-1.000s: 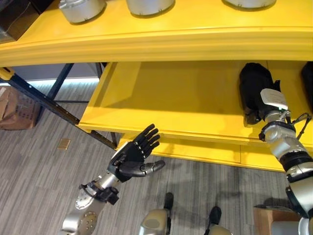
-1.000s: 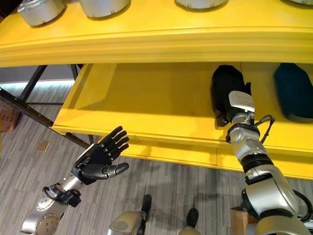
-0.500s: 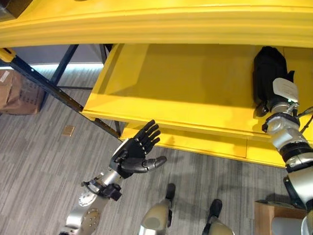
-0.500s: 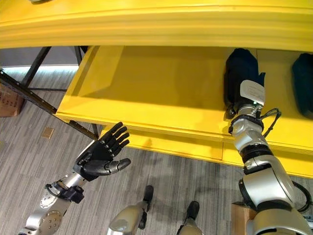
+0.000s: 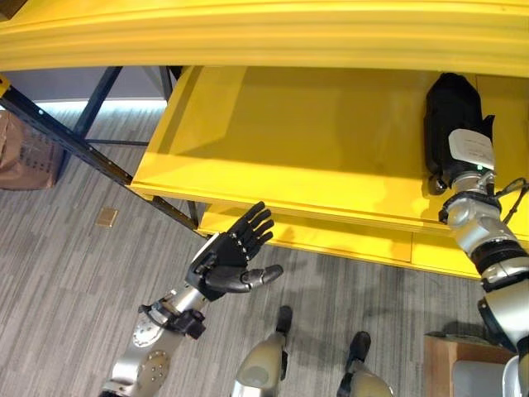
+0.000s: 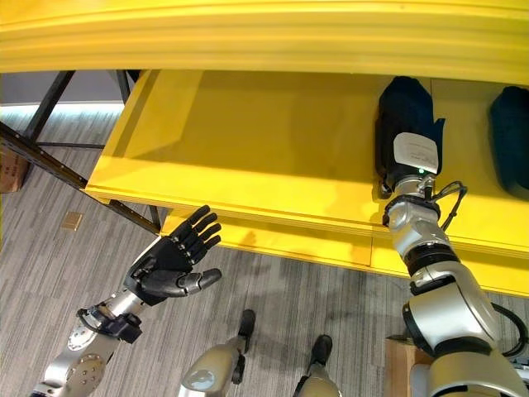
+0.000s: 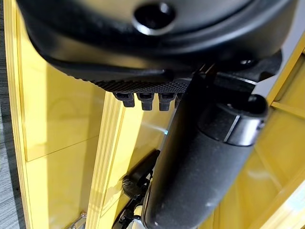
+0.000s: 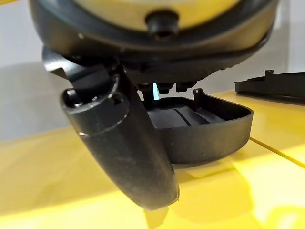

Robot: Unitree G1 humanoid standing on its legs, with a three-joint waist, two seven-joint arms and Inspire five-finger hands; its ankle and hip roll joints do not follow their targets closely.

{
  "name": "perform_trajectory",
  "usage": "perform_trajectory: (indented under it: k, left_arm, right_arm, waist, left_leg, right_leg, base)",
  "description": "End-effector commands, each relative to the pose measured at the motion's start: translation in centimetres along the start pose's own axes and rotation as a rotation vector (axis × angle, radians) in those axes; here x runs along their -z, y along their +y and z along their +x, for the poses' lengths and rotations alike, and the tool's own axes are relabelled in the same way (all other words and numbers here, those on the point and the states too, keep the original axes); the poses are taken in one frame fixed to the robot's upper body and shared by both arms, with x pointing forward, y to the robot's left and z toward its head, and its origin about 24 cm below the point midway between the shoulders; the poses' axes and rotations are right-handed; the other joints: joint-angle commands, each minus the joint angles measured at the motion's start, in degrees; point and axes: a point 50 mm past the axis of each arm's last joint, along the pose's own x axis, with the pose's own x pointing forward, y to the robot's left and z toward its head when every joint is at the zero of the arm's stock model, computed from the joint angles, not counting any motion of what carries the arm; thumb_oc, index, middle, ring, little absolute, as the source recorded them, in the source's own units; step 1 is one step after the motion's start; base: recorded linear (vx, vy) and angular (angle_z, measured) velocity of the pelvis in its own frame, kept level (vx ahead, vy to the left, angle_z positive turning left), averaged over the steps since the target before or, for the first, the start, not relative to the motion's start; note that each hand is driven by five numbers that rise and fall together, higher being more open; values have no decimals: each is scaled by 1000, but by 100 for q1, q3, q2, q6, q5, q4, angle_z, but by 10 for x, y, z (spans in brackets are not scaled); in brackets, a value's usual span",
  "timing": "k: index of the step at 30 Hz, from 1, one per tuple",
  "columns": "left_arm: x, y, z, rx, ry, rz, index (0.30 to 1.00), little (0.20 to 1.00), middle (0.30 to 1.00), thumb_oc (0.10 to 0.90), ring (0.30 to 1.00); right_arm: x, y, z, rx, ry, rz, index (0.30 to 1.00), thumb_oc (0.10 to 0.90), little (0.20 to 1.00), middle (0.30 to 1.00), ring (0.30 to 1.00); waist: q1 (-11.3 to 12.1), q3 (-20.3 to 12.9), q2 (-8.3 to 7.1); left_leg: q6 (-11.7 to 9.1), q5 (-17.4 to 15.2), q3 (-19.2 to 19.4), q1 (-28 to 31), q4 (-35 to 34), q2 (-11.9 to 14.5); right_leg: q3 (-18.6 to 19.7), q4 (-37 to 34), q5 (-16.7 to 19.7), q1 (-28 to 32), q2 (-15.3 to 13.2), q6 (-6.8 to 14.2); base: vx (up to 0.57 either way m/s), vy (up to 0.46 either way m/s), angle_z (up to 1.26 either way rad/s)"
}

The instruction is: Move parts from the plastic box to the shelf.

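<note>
The right hand point(image 6: 415, 157) reaches over a black part point(image 6: 400, 124) lying on the yellow shelf point(image 6: 248, 157) (fingers' state unclear); the left hand point(image 5: 225, 260) hovers below, fingers spread wide

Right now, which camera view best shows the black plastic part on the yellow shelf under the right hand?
The right wrist view: the black plastic part shows close up as a shallow curved tray resting on the yellow shelf. In the eye views the right hand covers most of it, leaving a dark outline. The left wrist view gives no clear sight of it.

Bare shelf point(image 5: 297, 141) left of part point(image 5: 450, 124)
</note>
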Motion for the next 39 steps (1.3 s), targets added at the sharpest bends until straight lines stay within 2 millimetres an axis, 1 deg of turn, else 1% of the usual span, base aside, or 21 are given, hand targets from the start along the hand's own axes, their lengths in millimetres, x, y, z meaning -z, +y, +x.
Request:
perform_trajectory:
  k: [1, 5, 8, 13, 17, 20, 24, 26, 28, 29, 30, 31, 34, 35, 36, 37, 38, 39]
  left_arm:
    - [-39, -15, 17, 155, -202, 69, 1000, 1000, 1000, 900, 1000]
    - [-37, -15, 15, 154, -189, 60, 1000, 1000, 1000, 900, 1000]
    - [-36, -15, 14, 158, -187, 64, 1000, 1000, 1000, 900, 1000]
    - [-37, -15, 12, 158, -185, 67, 1000, 1000, 1000, 900, 1000]
    - [-36, -15, 11, 159, -183, 67, 1000, 1000, 1000, 900, 1000]
    - [-36, -16, 10, 158, -188, 71, 1000, 1000, 1000, 900, 1000]
    - [-37, -16, 9, 151, -200, 67, 1000, 1000, 1000, 900, 1000]
    - [-37, -17, 9, 144, -206, 62, 1000, 1000, 1000, 900, 1000]
    - [-37, -17, 8, 139, -214, 60, 1000, 1000, 1000, 900, 1000]
    - [-37, -17, 7, 133, -219, 58, 1000, 1000, 1000, 900, 1000]
    - [-37, -17, 7, 129, -220, 57, 1000, 1000, 1000, 900, 1000]
    - [-36, -17, 6, 122, -224, 55, 1000, 1000, 1000, 900, 1000]
    - [-35, -17, 5, 116, -232, 52, 1000, 1000, 1000, 900, 1000]
    - [-34, -17, 4, 108, -235, 53, 1000, 1000, 1000, 900, 1000]
    - [-34, -17, 2, 95, -245, 51, 1000, 1000, 1000, 900, 1000]
    - [-33, -17, 1, 91, -250, 49, 1000, 1000, 1000, 900, 1000]
    - [-33, -17, 1, 83, -260, 48, 1000, 1000, 1000, 900, 1000]
    - [-33, -17, 0, 77, -268, 46, 1000, 1000, 1000, 900, 1000]
  right_arm:
    - [-45, -44, 17, 180, -213, -26, 1000, 900, 1000, 1000, 1000]
    - [-52, -41, 13, 164, -294, -60, 1000, 900, 1000, 1000, 1000]
    - [-54, -40, 11, 155, -310, -63, 1000, 900, 1000, 1000, 1000]
    - [-57, -46, 11, 177, -338, -80, 1000, 900, 1000, 1000, 1000]
    - [-57, -51, 10, 240, -341, -97, 1000, 900, 1000, 1000, 1000]
    - [-57, -54, 6, 327, -364, -96, 1000, 900, 1000, 1000, 1000]
    - [-62, -57, -1, 413, -421, -56, 1000, 900, 1000, 1000, 1000]
    - [-65, -57, -5, 424, -448, -19, 1000, 900, 1000, 1000, 1000]
    - [-70, -52, -12, 407, -485, 28, 1000, 900, 1000, 1000, 1000]
    - [-75, -46, -19, 390, -517, 58, 1000, 900, 1000, 1000, 1000]
    - [-76, -44, -22, 383, -526, 64, 1000, 900, 1000, 1000, 1000]
    - [-80, -39, -28, 367, -549, 88, 1000, 900, 1000, 1000, 1000]
    - [-86, -31, -38, 347, -577, 136, 1000, 900, 1000, 1000, 1000]
    - [-90, -26, -45, 336, -598, 181, 1000, 900, 1000, 1000, 1000]
    - [-99, -22, -57, 323, -645, 258, 1000, 900, 1000, 1000, 1000]
    - [-103, -21, -62, 323, -665, 295, 1000, 900, 1000, 1000, 1000]
    - [-110, -21, -73, 318, -707, 355, 1000, 900, 1000, 1000, 1000]
    - [-114, -21, -81, 310, -727, 397, 1000, 900, 1000, 1000, 1000]
  waist:
    - [266, -61, -155]
    - [260, -98, -182]
    - [256, -113, -195]
    - [234, -148, -220]
    - [219, -171, -232]
    - [197, -189, -234]
    - [149, -217, -234]
    - [114, -237, -240]
    - [59, -265, -250]
    - [15, -295, -266]
    - [1, -306, -273]
    - [-32, -327, -282]
    - [-82, -356, -297]
    - [-122, -381, -305]
    - [-184, -418, -320]
    - [-210, -435, -327]
    - [-263, -466, -346]
    - [-305, -484, -358]
  left_leg:
    - [28, -763, 385, -173, 751, 199]
    - [28, -767, 384, -147, 766, 203]
    - [33, -765, 382, -130, 767, 206]
    - [31, -771, 396, -87, 774, 219]
    - [38, -774, 413, -59, 767, 224]
    - [44, -775, 424, -38, 760, 229]
    - [52, -780, 449, -7, 750, 228]
    - [53, -788, 458, 7, 757, 227]
    - [61, -799, 483, 38, 752, 228]
    - [63, -802, 503, 76, 736, 236]
    - [65, -802, 510, 91, 729, 239]
    - [72, -803, 526, 124, 715, 243]
    - [78, -808, 543, 168, 704, 255]
    - [85, -810, 557, 202, 688, 258]
    - [91, -813, 591, 255, 661, 268]
    - [92, -814, 605, 274, 649, 273]
    - [96, -816, 633, 313, 620, 278]
    - [97, -821, 652, 335, 610, 282]
  right_leg:
    - [-116, 1245, -1015, -474, -87, -241]
    - [-115, 1233, -1012, -428, -83, -236]
    - [-104, 1230, -1007, -413, -82, -234]
    - [-90, 1223, -1014, -366, -76, -235]
    - [-80, 1217, -1010, -345, -68, -230]
    - [-55, 1206, -1005, -329, -53, -231]
    - [-27, 1182, -1001, -301, -46, -224]
    - [-6, 1174, -999, -286, -46, -217]
    - [24, 1164, -998, -266, -53, -213]
    - [42, 1151, -997, -241, -53, -208]
    - [49, 1148, -996, -232, -53, -205]
    - [67, 1134, -991, -208, -55, -205]
    - [101, 1116, -985, -174, -56, -203]
    - [132, 1094, -978, -148, -54, -204]
    - [175, 1063, -969, -113, -48, -201]
    - [190, 1053, -965, -102, -46, -199]
    - [220, 1023, -955, -74, -48, -192]
    - [241, 1001, -945, -56, -51, -188]
  base:
    - [0, 0, 0]
    - [0, 0, 0]
    - [0, 0, 0]
    - [0, 0, 0]
    - [0, 0, 0]
    - [0, 0, 0]
    - [-2, 9, 0]
    - [-6, 38, -4]
    - [-2, 51, -6]
    - [2, 50, -2]
    - [4, 55, 0]
    - [4, 40, 0]
    - [2, 46, -6]
    - [-12, 90, -4]
    - [-19, 104, -3]
    - [-26, 120, -7]
    - [-27, 107, -10]
    - [-28, 113, -11]
